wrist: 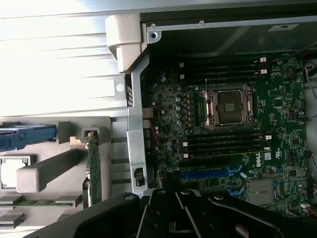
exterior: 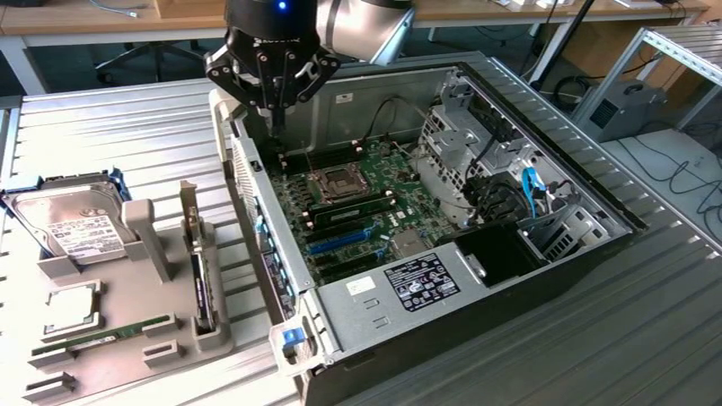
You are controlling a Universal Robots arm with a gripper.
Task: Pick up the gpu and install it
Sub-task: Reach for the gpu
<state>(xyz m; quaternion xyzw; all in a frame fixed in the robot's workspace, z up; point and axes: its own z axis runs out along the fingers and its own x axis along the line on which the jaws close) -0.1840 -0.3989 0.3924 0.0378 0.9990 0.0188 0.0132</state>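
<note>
Gripper (exterior: 274, 125) hanging straight down over the open computer case (exterior: 361, 101), close to the case wall that faces the exterior view's left. The arm (exterior: 363, 25) enters from above. Its silver wrist link is tilted towards the middle of the case, while the black gripper body points vertically at the motherboard (exterior: 373, 207). The two fingers are drawn together into one narrow stem with nothing between them. Their tips stand just inside the case wall, above the board's edge and apart from the processor socket (exterior: 338, 182). In the wrist view the gripper's black linkage appears near the blue slots (wrist: 213, 173) on the case's board.

The gpu (exterior: 201, 283) is outside the case, untouched. It stands on its long edge in a slot of the grey tray (exterior: 113, 364), which lies just beside the case's side wall, and a pale bracket rises at one end of the card. On the same tray, farther from the case than the gpu, lie a hard drive (exterior: 84, 228) and a green memory stick (exterior: 107, 336). Case and tray rest on a ribbed metal table (exterior: 113, 127).
</note>
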